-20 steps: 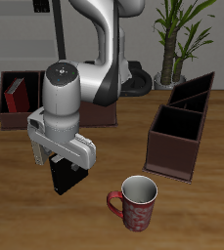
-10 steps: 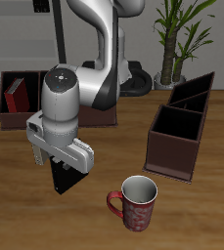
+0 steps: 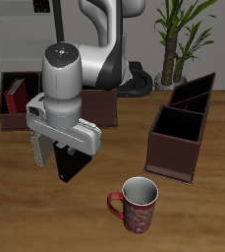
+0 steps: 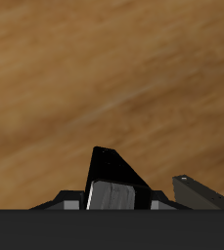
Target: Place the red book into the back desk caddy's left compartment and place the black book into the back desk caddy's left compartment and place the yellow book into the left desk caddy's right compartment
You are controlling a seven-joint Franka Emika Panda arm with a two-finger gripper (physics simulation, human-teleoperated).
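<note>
My gripper (image 3: 67, 148) is shut on the black book (image 3: 73, 163) and holds it tilted above the wooden table, toward the front. In the wrist view the black book (image 4: 112, 174) shows as a dark wedge between the fingers (image 4: 196, 191), with bare wood beneath. The red book (image 3: 16, 97) stands inside the back desk caddy (image 3: 6, 110), which my arm partly hides. The left desk caddy (image 3: 181, 128), dark brown with several open compartments, stands apart from my gripper. The yellow book stands on the table beside the black book.
A red and white patterned mug (image 3: 136, 204) stands near the table's front edge, close to the held book. A potted plant (image 3: 181, 34) stands behind the left desk caddy. The robot's base (image 3: 114, 59) is at the table's back.
My gripper has lifted the black book off the table and tilted it, moving slightly up and back. The mug and both caddies have not moved.
</note>
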